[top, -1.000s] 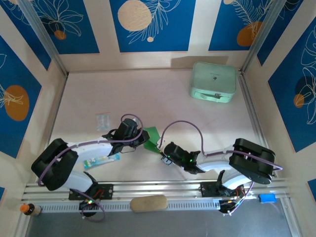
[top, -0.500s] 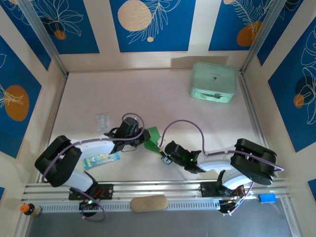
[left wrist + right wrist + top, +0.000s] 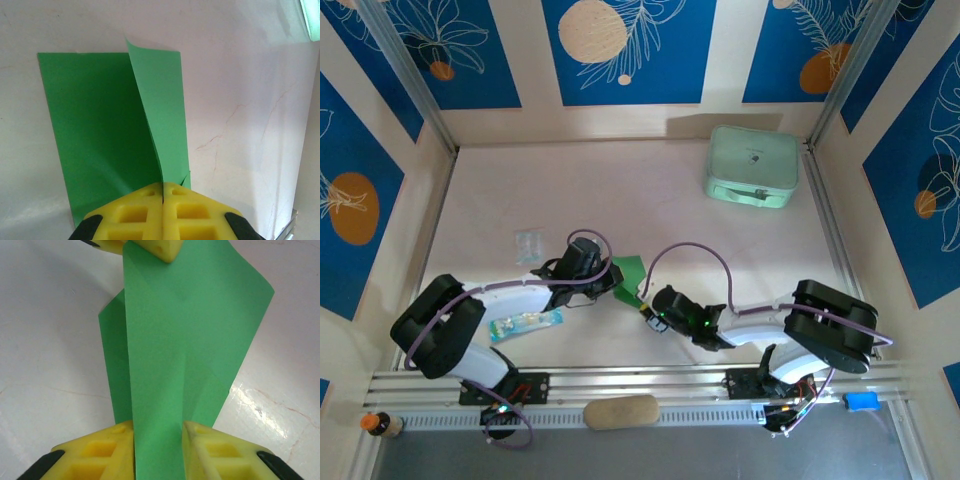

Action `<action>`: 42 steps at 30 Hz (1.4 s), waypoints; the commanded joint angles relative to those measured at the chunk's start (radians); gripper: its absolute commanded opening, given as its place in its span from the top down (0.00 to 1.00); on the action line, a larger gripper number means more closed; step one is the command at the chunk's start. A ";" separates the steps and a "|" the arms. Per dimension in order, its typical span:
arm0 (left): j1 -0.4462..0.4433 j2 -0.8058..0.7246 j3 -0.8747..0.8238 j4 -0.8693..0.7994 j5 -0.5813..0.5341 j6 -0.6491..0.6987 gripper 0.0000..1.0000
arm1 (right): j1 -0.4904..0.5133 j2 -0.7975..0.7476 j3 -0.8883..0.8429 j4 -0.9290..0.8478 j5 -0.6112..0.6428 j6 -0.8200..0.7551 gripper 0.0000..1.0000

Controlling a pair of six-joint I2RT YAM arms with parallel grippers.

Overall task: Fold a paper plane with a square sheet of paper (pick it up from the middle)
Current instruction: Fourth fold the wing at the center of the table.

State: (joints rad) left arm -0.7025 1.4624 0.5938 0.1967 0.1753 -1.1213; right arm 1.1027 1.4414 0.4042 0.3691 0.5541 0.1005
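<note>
The square sheet of paper (image 3: 628,278) lies on the table (image 3: 620,190) near the middle of its near edge, with one flap raised along a crease.

- **Left gripper** (image 3: 163,187): clenched on the sheet's edge.
- **Right gripper** (image 3: 159,425): fingers parted, with the sheet between them unpinched.
- **Judged step:** early fold.
- **Next move:** lay the flap flat without dragging the sheet.
- **Surroundings:** mint case (image 3: 752,166) at the far right corner, well apart and no obstruction.

The square sheet of paper (image 3: 628,277) — thin, bright green, partly folded — lies toward the near middle of the bench (image 3: 620,190), one part flat, the rest lifted off it along a crease.
</note>
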 commanded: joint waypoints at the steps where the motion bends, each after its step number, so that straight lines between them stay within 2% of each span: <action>1: 0.006 -0.010 0.013 -0.014 0.018 -0.011 0.99 | 0.009 0.013 0.030 -0.002 0.034 -0.008 0.70; 5: 0.006 -0.010 0.012 -0.013 0.020 -0.012 0.99 | 0.011 0.016 0.033 -0.006 0.043 -0.008 0.69; 9: 0.006 -0.010 0.013 -0.016 0.020 -0.012 0.99 | 0.012 0.017 0.031 -0.006 0.041 -0.006 0.74; 15: 0.006 -0.008 0.018 -0.019 0.020 -0.010 1.00 | 0.012 0.027 0.037 -0.012 0.050 -0.001 0.74; 23: 0.006 -0.002 0.017 -0.020 0.020 -0.009 0.99 | 0.009 0.022 0.033 -0.009 0.047 0.011 0.84; 28: 0.006 -0.002 0.019 -0.026 0.020 -0.007 0.98 | 0.002 0.019 0.031 -0.011 0.034 0.023 0.86; 42: 0.006 0.009 0.027 -0.037 0.021 -0.003 0.83 | -0.014 0.017 0.028 -0.025 0.001 0.058 0.88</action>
State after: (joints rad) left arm -0.7025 1.4635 0.5976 0.1890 0.1825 -1.1278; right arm 1.0958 1.4593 0.4236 0.3485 0.5720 0.1349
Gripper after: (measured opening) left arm 0.164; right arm 0.120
